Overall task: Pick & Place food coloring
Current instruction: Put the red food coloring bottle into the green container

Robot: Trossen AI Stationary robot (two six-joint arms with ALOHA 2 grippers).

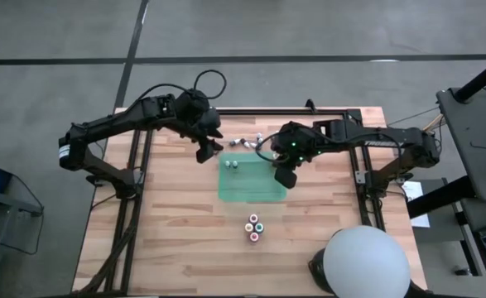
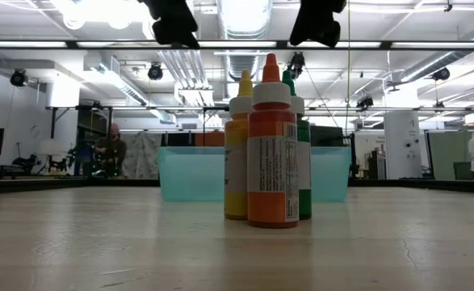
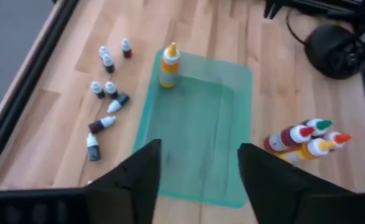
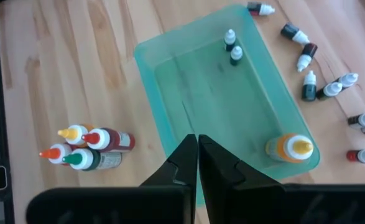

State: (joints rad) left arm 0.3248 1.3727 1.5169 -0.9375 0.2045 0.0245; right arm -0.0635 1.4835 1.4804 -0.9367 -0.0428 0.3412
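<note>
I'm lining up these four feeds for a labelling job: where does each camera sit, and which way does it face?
High: overhead, facing straight down; both arms, green tray.
Low: tabletop height, facing level into the room; bottle cluster before the tray; both pincers at the top edge.
Left wrist: on the left arm, facing down; open left pincer.
Right wrist: on the right arm, facing down; shut right pincer.
Shared: all show the tray.

On the table (image 1: 176, 240) a shallow tray (image 4: 188, 81) holds two tiny bottles (image 4: 232, 47) and a dropper bottle (image 4: 290, 148), more tiny bottles (image 4: 322, 68) lie beside its far edge, four tall bottles (image 4: 86, 148) stand toward the near edge.
</note>
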